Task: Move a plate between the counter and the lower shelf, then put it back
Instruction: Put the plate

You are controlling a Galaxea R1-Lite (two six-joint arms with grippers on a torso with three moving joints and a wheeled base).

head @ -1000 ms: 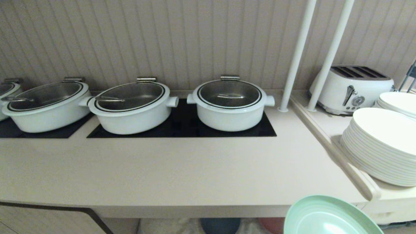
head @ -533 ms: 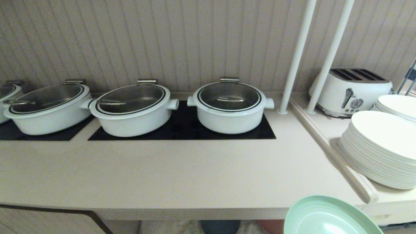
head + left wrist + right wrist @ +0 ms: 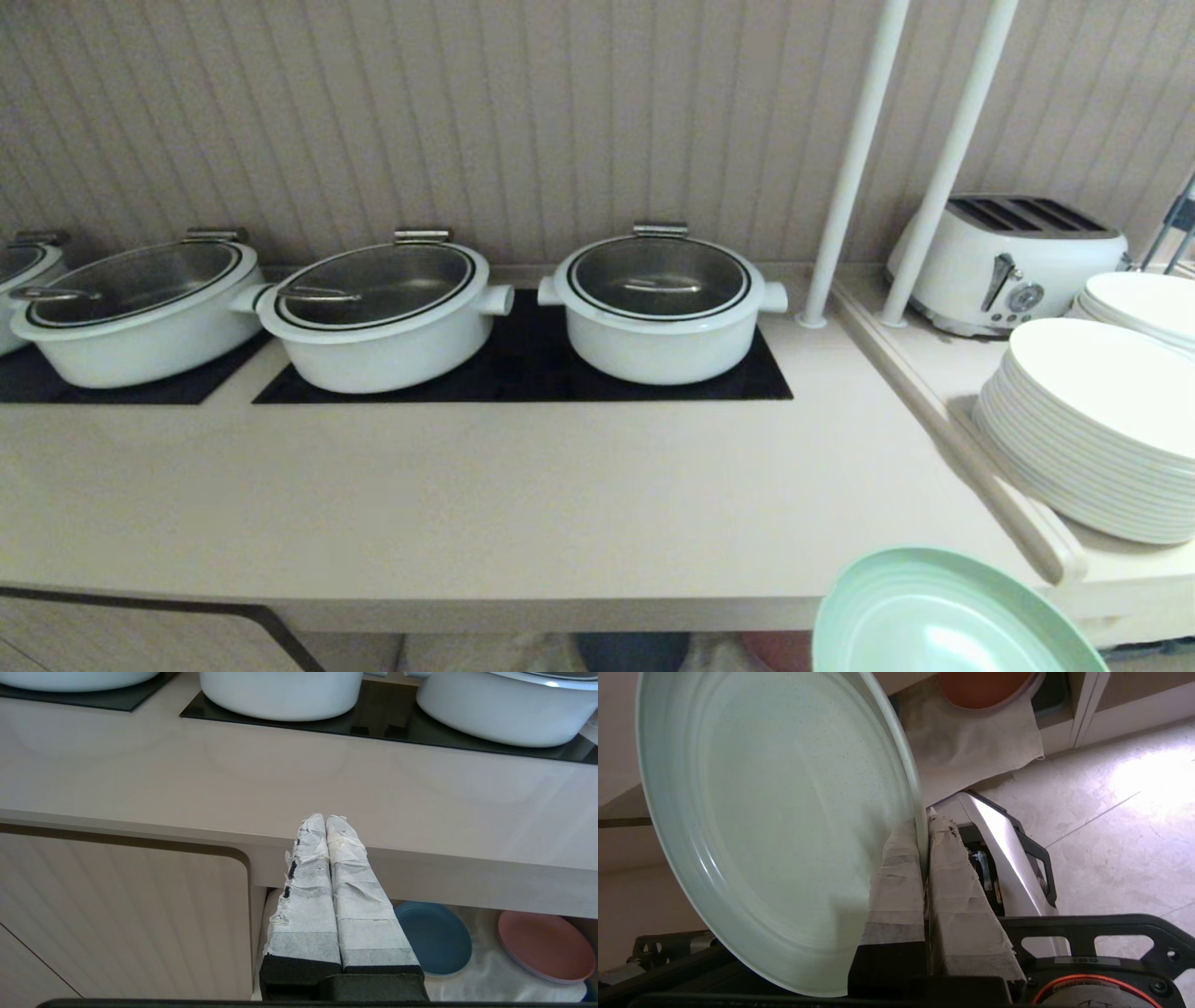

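the right gripper (image 3: 924,826) pinches the plate (image 3: 775,821) by its rim, one taped finger (image 3: 896,882) lying on the inner face and the other on the underside, the two pressed tight on the thin edge; the plate extends away from the fingertips, tilted, with its hollow face in full view of the wrist camera; beyond the fingertips lies an off-white cloth (image 3: 976,742) with a pink plate (image 3: 980,686) on it, and below the gripper lies pale tiled floor (image 3: 1120,826); in the head view the plate (image 3: 943,621) shows at the lower right corner, in front of the thick front edge of the counter (image 3: 485,504) and overlapping it, not resting on it; the right gripper itself is outside that view; the left gripper (image 3: 326,819) hangs in front of the counter edge (image 3: 420,868) with its taped fingers pressed together and nothing between them; past its fingertips and under the counter slab is the lower shelf (image 3: 486,970), where a blue plate (image 3: 434,938) lies just beside the fingers and the pink plate (image 3: 544,945) lies farther out, both flat on the cloth and apart from each other; above the fingertips on the counter stand white pots (image 3: 280,695) on black hob panels (image 3: 387,718); a stack of white plates (image 3: 1092,429) and a toaster (image 3: 1013,261) sit on the side ledge.
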